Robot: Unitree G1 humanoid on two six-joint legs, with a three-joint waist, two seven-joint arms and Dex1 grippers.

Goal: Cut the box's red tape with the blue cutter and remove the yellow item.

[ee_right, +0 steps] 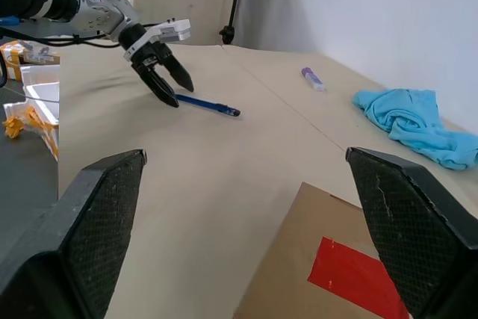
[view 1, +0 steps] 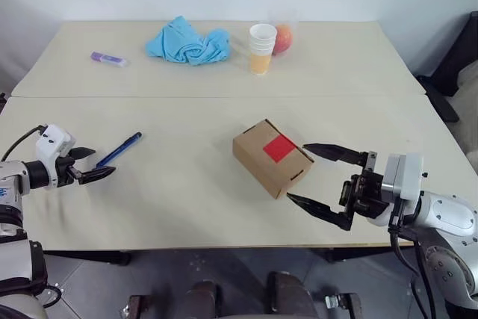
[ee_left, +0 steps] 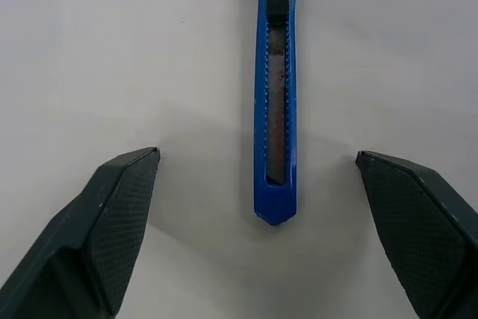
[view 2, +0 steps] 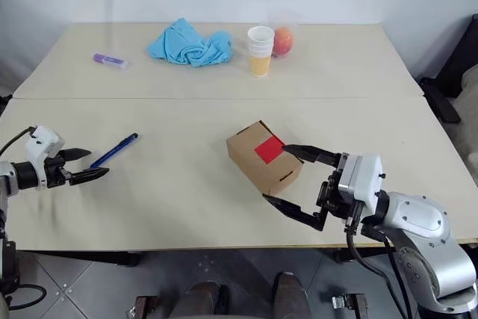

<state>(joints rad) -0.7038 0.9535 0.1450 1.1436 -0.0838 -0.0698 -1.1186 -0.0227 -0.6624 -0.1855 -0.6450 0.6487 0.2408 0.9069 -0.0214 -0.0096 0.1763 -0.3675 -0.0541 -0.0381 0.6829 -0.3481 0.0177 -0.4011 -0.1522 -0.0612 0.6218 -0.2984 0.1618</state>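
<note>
I see the left tool (view 1: 88, 164) released, its two black fingers spread wide just above the desk (view 1: 187, 184), with the near end of the blue cutter (view 1: 119, 149) lying flat on the desk just ahead of it. In the left wrist view the cutter's butt end sits centred between the two fingers, untouched by either.

The right tool (view 1: 312, 177) is likewise released and holds nothing. Its fingers stand apart at the near right corner of the box (view 1: 271, 158); I cannot tell whether they touch the carton. The box rests on the near half of the desk, turned at an angle to the desk edge, lid shut. The red tape (view 1: 279, 147) lies intact across its top.

On the far half of the desk I note a crumpled blue cloth (view 1: 187, 42), a stack of paper cups (view 1: 261, 48), an orange-red fruit (view 1: 283, 38) just behind the cups, and a short purple stick (view 1: 108, 58) towards the far left.
</note>
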